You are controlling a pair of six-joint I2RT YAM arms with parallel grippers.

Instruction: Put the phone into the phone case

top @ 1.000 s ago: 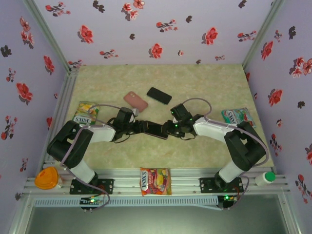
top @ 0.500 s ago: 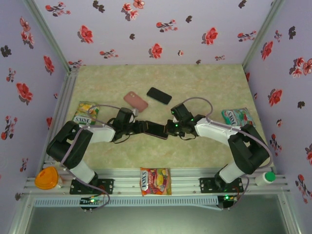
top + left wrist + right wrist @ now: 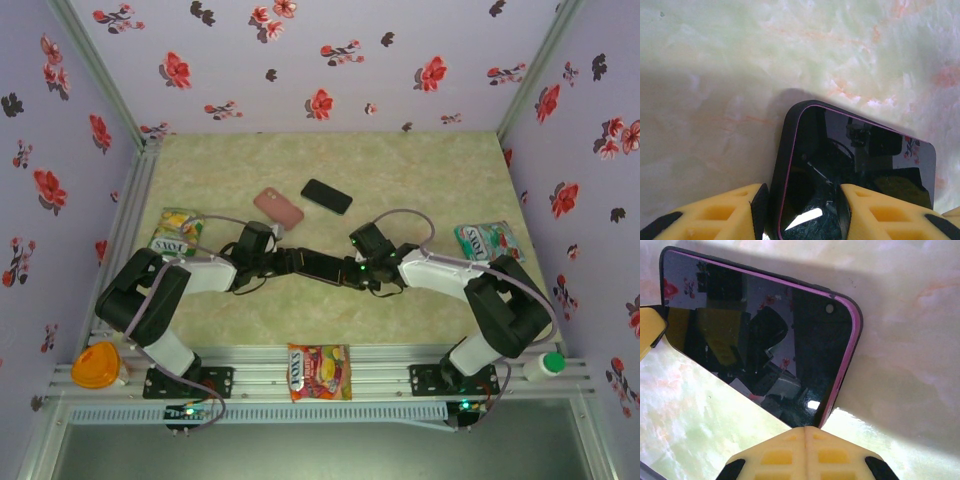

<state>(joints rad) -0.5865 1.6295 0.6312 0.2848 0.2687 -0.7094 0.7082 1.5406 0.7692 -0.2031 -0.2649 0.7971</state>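
Note:
A black-screened phone (image 3: 322, 267) hangs low over the table's middle between the two arms. My left gripper (image 3: 295, 262) is part open, with the phone between its yellow fingers (image 3: 740, 207). A dark rim with a thin pink line runs round the screen; I cannot tell whether that rim is the phone case. My right gripper (image 3: 354, 270) is shut, its joined fingertips (image 3: 805, 432) against the pink-edged corner of the phone (image 3: 755, 335).
A pink phone-sized slab (image 3: 278, 208) and a black one (image 3: 327, 196) lie flat farther back. Snack packets sit at the left (image 3: 178, 230), right (image 3: 488, 238) and front rail (image 3: 319, 372). An orange-lidded tub (image 3: 95, 365) and a white bottle (image 3: 545, 365) stand at the near corners.
My right gripper has shut and shifted slightly nearer, its tips now at the phone's end. The left gripper and the phone have stayed put.

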